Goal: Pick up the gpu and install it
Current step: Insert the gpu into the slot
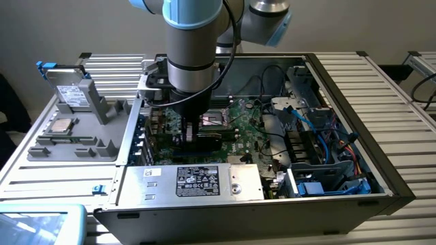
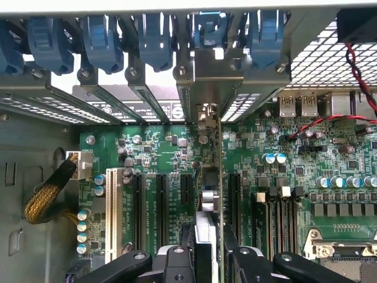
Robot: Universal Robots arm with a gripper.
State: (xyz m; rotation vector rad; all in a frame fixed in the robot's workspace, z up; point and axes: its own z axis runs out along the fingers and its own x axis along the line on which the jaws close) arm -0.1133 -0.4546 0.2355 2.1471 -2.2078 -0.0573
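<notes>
Slatted metal table (image 1: pixel 402 97) carries an open computer case (image 1: pixel 238 217), gray parts tray (image 1: pixel 102 132) just beside it on the exterior view's left; arm (image 1: pixel 194 46) reaches down into the case over the green motherboard (image 2: pixel 147 159). Jaws of the gripper (image 2: pixel 207 262) are clenched on the gpu (image 2: pixel 207 227) from both sides, card standing on edge among the motherboard's expansion slots. Its silver end bracket (image 2: pixel 206 76) sits at the rear slot openings under the blue clips (image 2: pixel 156 41); seated or not, can't tell.
</notes>
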